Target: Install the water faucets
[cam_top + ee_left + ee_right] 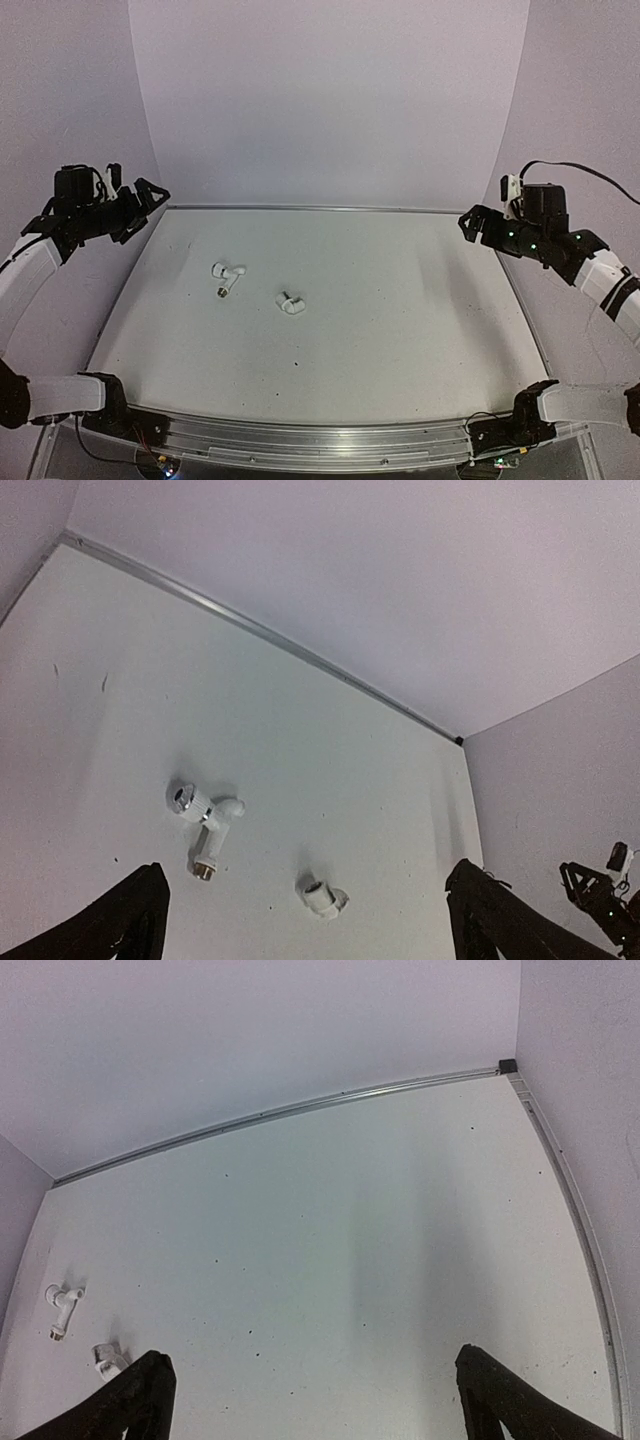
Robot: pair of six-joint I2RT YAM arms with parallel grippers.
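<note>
Two white faucet parts lie apart on the white table. The T-shaped part (227, 276) with silvery ends lies left of centre; it also shows in the left wrist view (204, 823) and the right wrist view (61, 1305). The smaller elbow part (292, 303) lies a little to its right, also in the left wrist view (322, 897) and the right wrist view (107, 1359). My left gripper (140, 205) is open and empty, raised at the table's far left. My right gripper (478, 224) is open and empty, raised at the far right.
A metal rail (300, 208) runs along the table's back edge below a plain wall. Side walls close in on both sides. Both arm bases stand at the near edge (300, 440).
</note>
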